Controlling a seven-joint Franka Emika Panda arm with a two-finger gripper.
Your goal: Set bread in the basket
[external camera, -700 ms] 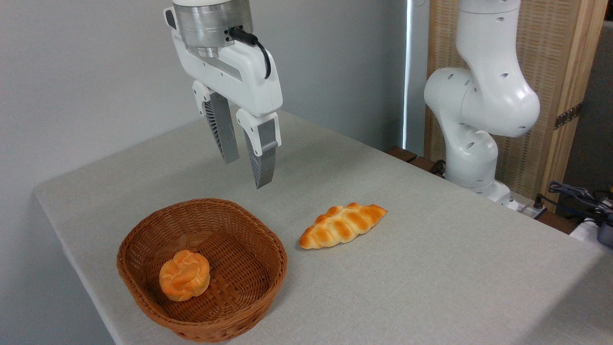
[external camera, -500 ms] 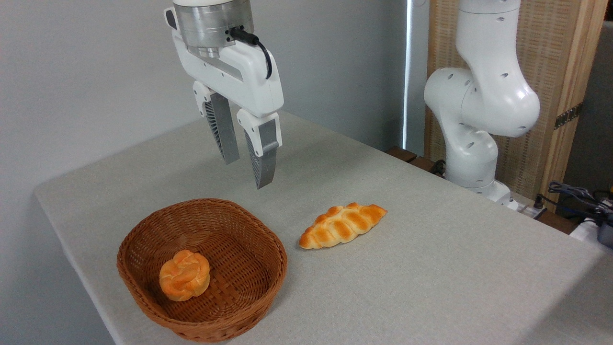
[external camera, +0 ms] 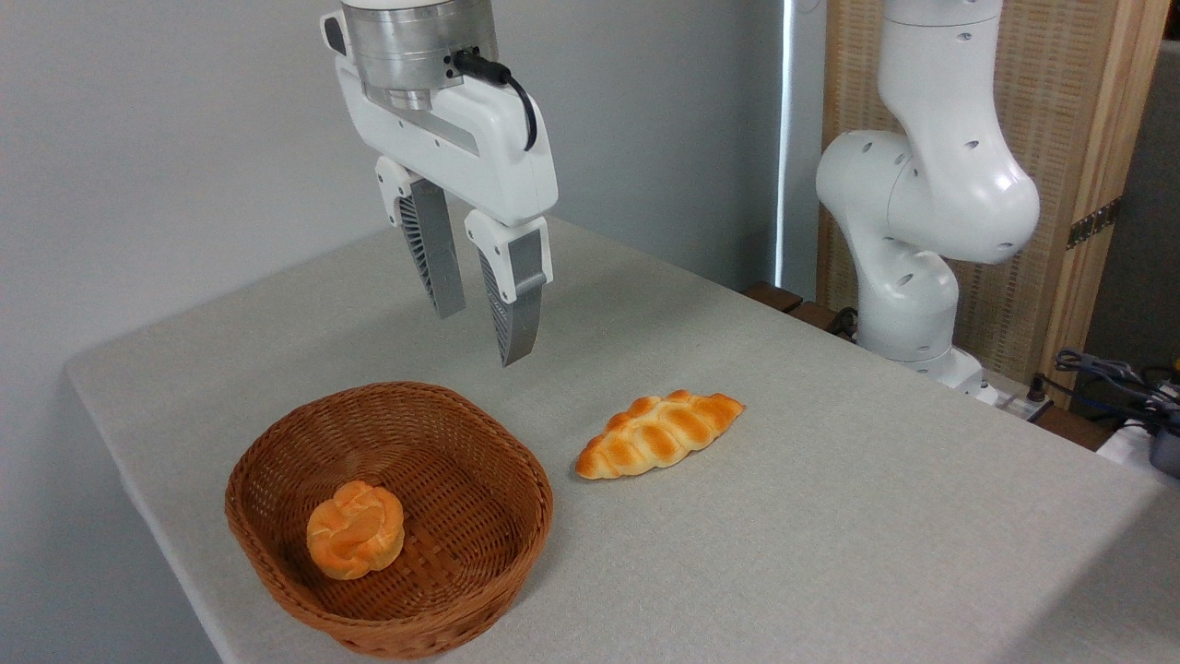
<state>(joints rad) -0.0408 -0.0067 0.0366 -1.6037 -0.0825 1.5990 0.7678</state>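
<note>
Hand (external camera: 484, 325) status: fingers fully open, nothing between them, hanging well above the worktop (external camera: 830, 516).

Nearest the camera, the basket (external camera: 516, 461) sits at the left front of the worktop with a round bun (external camera: 355, 541) inside it. Just to its right, apart from the rim, the bread (external camera: 658, 433) lies flat on the cloth, long axis running diagonally. Behind and above the gap between the two hangs the hand; the arm base (external camera: 913, 267) stands at the far right edge.

Step in hand, as judged: approach — the loaf is not yet grasped. The next move calls for travel rightward and down, fingers kept open and set across the narrow width of the loaf.

Change from the earlier frames: the hand has shifted slightly to the right — toward the bread. Bread, bun and basket are unmoved.
</note>
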